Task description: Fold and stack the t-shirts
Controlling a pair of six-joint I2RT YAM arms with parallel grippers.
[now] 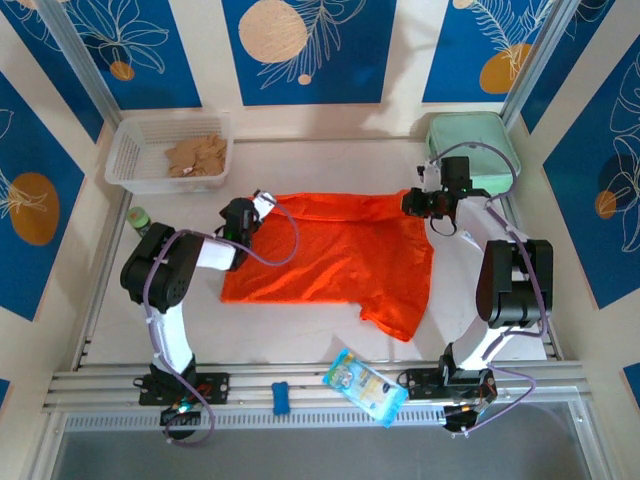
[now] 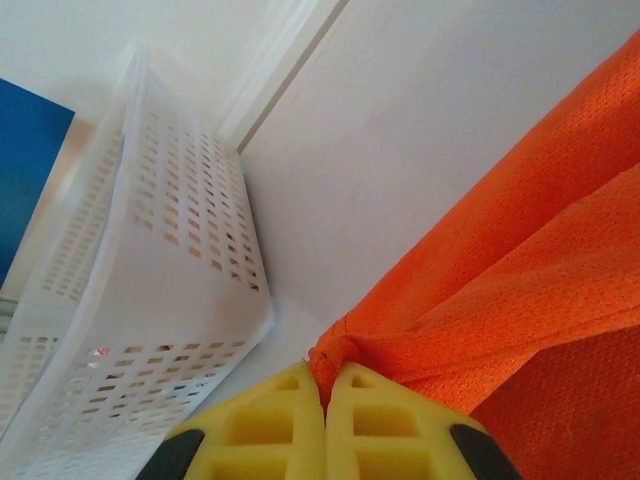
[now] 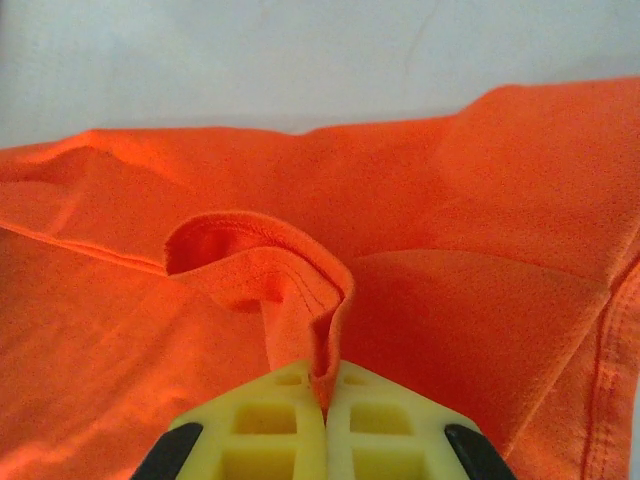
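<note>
The left gripper is clamped tight on a bunched corner of the orange-red t-shirt, its yellow fingers pressed together on the cloth. The right gripper pinches a stitched edge at the shirt's far right corner. The shirt lies spread across the middle of the tabletop, with one gripper at each end of its far edge. A white perforated basket sits in the far left corner and a mint-green case in the far right.
</note>
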